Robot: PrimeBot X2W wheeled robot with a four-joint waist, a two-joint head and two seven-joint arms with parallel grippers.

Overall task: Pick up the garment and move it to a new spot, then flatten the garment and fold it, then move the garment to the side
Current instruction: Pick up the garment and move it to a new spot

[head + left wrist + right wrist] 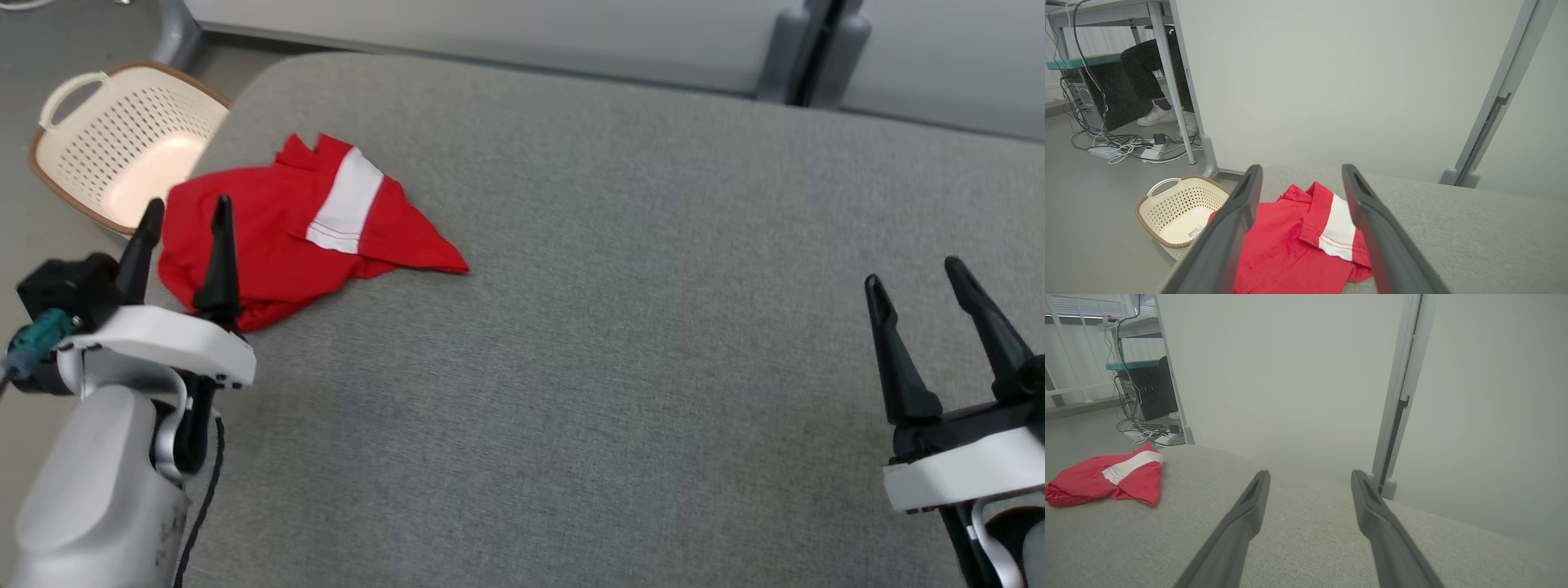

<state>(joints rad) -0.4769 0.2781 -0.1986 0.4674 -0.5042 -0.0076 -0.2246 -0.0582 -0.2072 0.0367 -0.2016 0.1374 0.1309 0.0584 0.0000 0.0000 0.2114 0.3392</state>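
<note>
Red garment [277,237] with a white band [347,200] is seen crumpled in a loose heap at the far left corner of the grey fabric-covered table [612,286], close to its left edge. It is neither flattened nor folded. One pointed corner is stretched out toward the table's middle.

Left gripper [188,204] is seen just at the near-left side of the garment, with its two dark fingers spread wide and nothing held between them. In the left wrist view the red cloth is framed between the fingers. Whether the fingertips touch the cloth cannot be told.

Right gripper [913,273] is set over bare table at the near right, well apart from the garment, jaws likewise wide and nothing gripped. In the right wrist view the garment is seen far off to the left.

A cream perforated basket [139,106] with a brown rim and loop handle is placed on the floor just beyond the table's left corner, beside the garment. Pale partition panels are seen behind the table. In the left wrist view a person's white shoes [1155,116] and a tangle of cables [1126,147] are noted under a desk.
</note>
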